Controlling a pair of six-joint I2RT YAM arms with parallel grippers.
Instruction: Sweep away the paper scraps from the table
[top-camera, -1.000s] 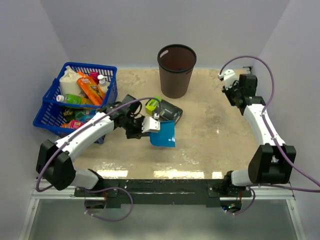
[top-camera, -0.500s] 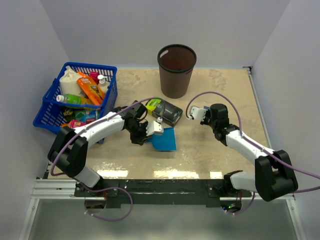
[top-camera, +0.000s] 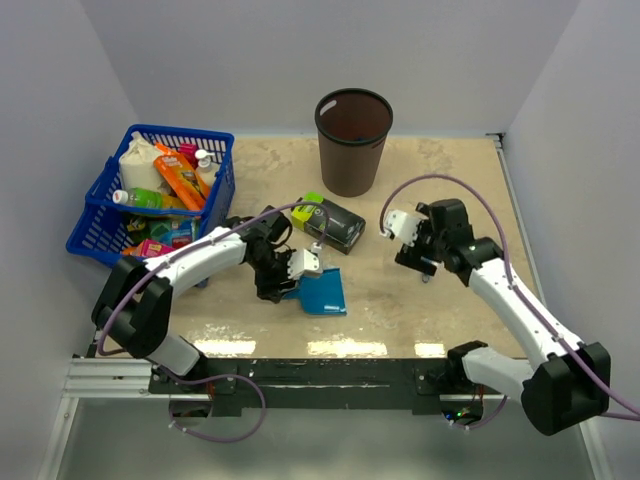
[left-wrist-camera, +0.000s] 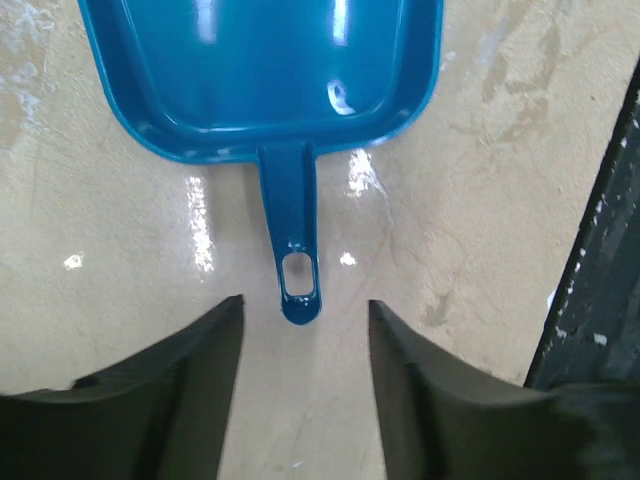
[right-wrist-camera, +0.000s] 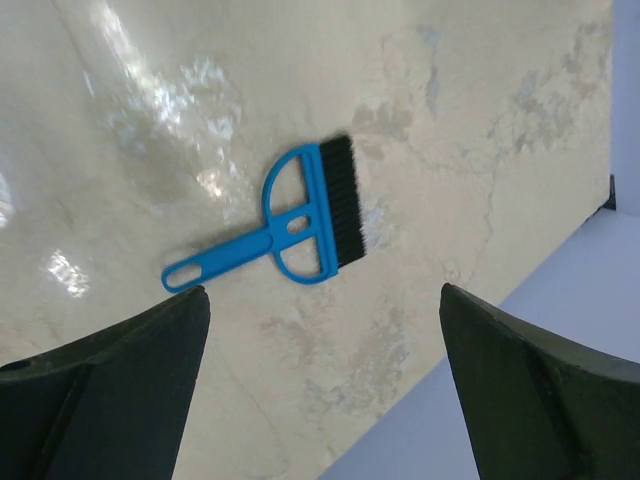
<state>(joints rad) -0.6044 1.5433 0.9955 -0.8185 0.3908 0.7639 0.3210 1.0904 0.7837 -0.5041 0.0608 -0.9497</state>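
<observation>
Surface (top-camera: 430, 175): big square top, flat, mottled sandy-beige w/ paler blotches, glossy, glare patches nr front; front edge black & silver metal.

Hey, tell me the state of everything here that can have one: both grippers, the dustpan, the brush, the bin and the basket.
left gripper: open, the dustpan handle's tip just between its fingertips, not gripped.
right gripper: open wide, above the brush.
dustpan: flat on the table, visible part empty.
brush: lying flat, unheld.
bin: upright, no lid.
basket: upright, packed with bottles and packets.
</observation>
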